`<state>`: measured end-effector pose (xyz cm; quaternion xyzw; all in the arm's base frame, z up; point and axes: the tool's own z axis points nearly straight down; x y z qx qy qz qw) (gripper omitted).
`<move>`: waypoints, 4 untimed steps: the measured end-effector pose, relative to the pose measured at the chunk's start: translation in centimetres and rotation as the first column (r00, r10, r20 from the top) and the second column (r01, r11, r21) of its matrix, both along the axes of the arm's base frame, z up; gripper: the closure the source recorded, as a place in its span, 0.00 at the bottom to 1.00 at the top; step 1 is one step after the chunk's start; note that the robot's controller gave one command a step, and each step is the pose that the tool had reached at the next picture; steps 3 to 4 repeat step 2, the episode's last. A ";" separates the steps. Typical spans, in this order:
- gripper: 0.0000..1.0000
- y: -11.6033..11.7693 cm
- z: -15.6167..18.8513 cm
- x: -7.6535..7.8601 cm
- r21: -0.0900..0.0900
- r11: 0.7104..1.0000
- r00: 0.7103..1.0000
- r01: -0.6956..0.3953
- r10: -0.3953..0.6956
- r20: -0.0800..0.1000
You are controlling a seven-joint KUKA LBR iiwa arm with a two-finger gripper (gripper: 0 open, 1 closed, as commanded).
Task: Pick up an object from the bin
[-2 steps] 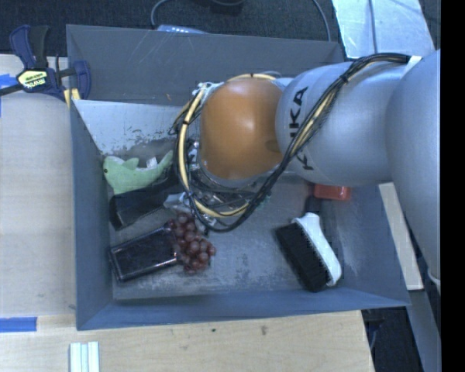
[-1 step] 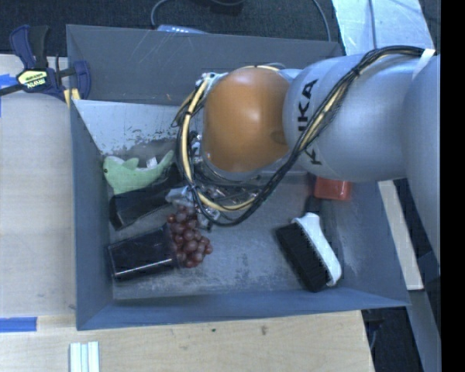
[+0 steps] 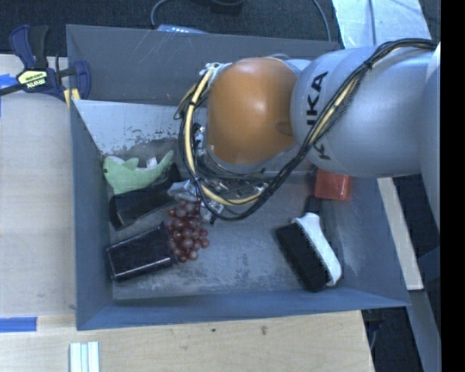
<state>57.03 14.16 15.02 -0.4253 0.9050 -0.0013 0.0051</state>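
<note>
Orange cover (image 3: 252, 115) on the wrist sits on top and hides most of the bin (image 3: 89, 231) centre. Silver arm (image 3: 372, 107) comes in from the right, with yellow and black cables (image 3: 190, 130) looped around the cover's left side.

The tool (image 3: 194, 194) pokes out below the cover's lower left edge. Little of it shows, so it cannot be told whether it is wide, narrow or holding anything.

Nearest thing to it is the grape bunch (image 3: 187, 235): dark red, plastic-looking, on the bin floor left of centre. The bunch's top is right at the tool's end. Contact cannot be told.

Left of the tool:
- black block (image 3: 139, 204), tilted, just beside the bunch's upper left
- flat black case (image 3: 138, 254) in the lower left corner, its right end touching the bunch
- green crumpled piece (image 3: 136, 173) against the back wall, above the black block

Right side, well apart from the tool:
- black brush (image 3: 310, 250) with a white back, lying diagonally on the floor
- red block (image 3: 332, 184) just under the arm, near the brush's upper end
</note>
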 end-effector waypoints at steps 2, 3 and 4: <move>1.00 0.0 2.5 0.1 0.001 1.000 1.000 0.002 -0.002 0.005; 1.00 0.0 2.5 0.1 0.001 1.000 1.000 0.002 -0.002 0.005; 1.00 0.0 2.5 0.1 0.001 1.000 1.000 0.002 -0.002 0.005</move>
